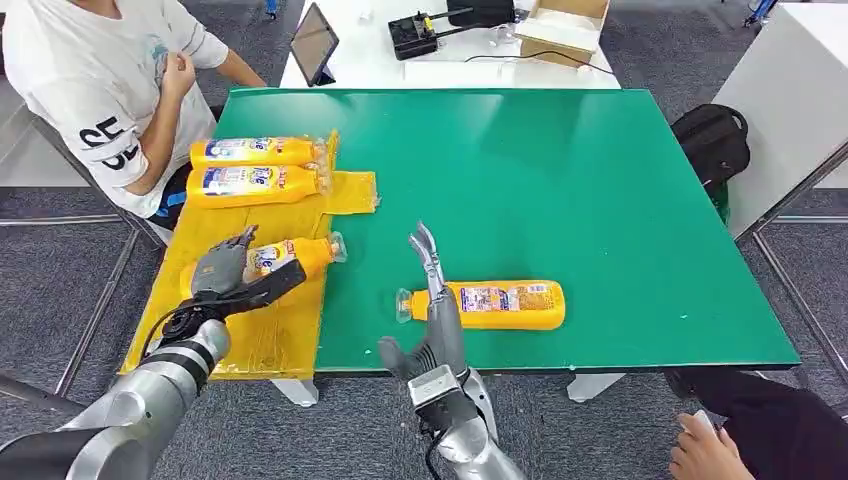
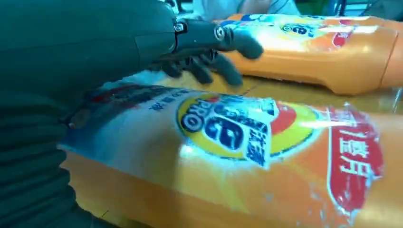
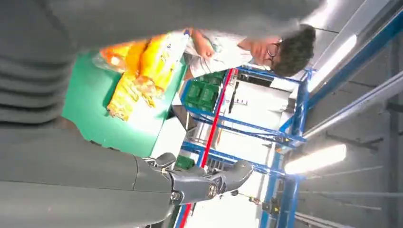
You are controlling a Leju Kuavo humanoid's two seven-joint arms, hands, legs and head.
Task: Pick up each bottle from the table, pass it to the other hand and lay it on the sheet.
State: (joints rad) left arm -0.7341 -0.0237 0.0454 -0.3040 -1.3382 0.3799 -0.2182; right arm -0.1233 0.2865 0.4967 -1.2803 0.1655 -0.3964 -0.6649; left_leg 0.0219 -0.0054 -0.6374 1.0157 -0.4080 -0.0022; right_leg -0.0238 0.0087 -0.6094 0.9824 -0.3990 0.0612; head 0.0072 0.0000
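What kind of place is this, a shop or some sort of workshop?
Probably a robot test lab or workshop, not a shop: a green work table, a white desk with a tablet and cabled gear, and blue metal racking under strip lights.

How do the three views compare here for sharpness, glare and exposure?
Head view: sharp and evenly lit, mild sheen on the green table. Left wrist view: soft, the left hand smeared, white glare on the bottle label. Right wrist view: the ceiling light blows out, while the right hand stays dim but readable.
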